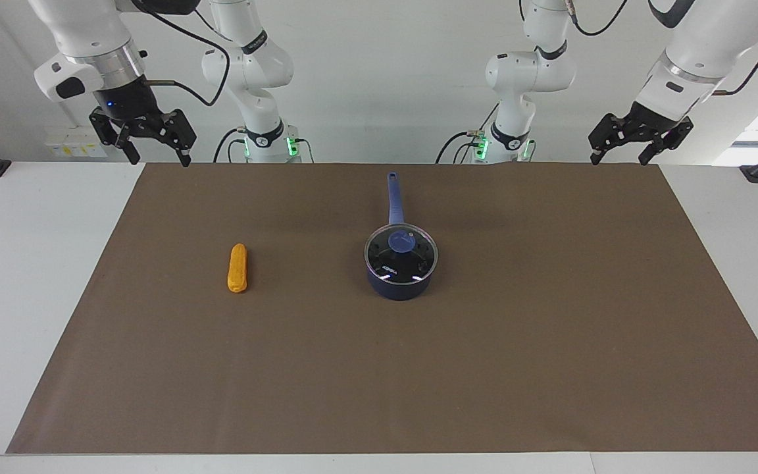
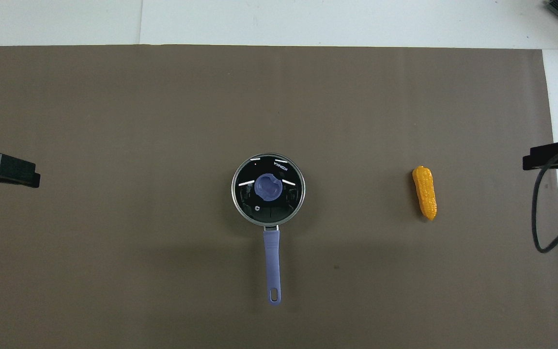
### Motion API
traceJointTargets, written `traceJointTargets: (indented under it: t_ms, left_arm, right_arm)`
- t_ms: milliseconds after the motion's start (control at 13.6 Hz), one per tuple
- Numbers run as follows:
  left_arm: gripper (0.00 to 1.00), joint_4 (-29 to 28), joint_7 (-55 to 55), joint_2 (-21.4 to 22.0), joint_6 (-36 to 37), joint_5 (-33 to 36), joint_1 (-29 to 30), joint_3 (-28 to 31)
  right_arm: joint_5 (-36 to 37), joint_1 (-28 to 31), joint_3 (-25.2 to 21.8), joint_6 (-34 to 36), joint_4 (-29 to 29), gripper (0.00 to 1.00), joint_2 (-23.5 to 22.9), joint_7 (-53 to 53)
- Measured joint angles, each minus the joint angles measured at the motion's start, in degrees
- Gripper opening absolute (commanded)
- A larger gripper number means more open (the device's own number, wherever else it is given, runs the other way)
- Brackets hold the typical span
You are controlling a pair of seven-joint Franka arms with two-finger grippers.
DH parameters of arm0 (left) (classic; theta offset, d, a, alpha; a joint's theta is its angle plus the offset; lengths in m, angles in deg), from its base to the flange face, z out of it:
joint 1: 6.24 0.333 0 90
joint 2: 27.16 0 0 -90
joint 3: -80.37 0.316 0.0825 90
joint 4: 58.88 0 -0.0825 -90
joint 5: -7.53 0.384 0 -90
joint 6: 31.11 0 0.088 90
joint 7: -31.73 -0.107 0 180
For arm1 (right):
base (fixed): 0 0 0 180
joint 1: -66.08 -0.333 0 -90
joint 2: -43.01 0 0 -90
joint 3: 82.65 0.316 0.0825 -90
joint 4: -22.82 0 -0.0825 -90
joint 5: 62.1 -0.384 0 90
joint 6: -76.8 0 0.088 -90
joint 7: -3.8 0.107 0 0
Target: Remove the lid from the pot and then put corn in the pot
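Lid [image 1: 401,251] sits on the pot [image 1: 400,284], centre of both frames, blue knob [image 2: 267,187] up. Pot handle [image 1: 394,197] runs straight toward my bases: up in the facing frame, down in the overhead one. Corn [image 1: 237,268] lies flat on the brown mat [image 1: 550,342], left of centre in the facing frame, right of centre overhead, well apart from the pot, toward my right arm's end of the counter [image 1: 17,276].

Facing view shows the pot's navy side wall and both tools whole. My right tool [image 1: 158,157] hangs upper left over the mat's corner, fingers spread wide, holding nothing. My left tool [image 1: 618,158] hangs upper right over the mat's other corner, also spread, holding nothing.

Overhead view gives the lid's white lettering [image 2: 281,167] and the handle's hanging hole, but cuts both tools: just a dark tip at each side edge, left tool [image 2: 5,170] mid-left, right tool [image 2: 552,156] mid-right with a looping cable [image 2: 540,228]. Pot interior is only dark through the glass; lettering too small to read.
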Motion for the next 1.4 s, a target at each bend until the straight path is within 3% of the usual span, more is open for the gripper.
traceJointTargets:
  t_ms: [294,810,1398]
  left_arm:
    - [1.00,-0.1,-0.3,0.0,-0.1,-0.1,-2.0,-1.3]
    - [1.00,-4.2,9.3,-1.6,-9.7,-0.3,-15.3,-1.8]
    - [1.00,-6.9,20.9,-11.0,-21.2,-0.2,-25.9,-1.8]
  right_arm:
    - [0.0,0.0,0.0,0.0,0.0,1.00,0.0,0.0]
    - [0.0,0.0,0.0,0.0,0.0,1.00,0.0,0.0]
    - [0.0,0.0,0.0,0.0,0.0,1.00,0.0,0.0]
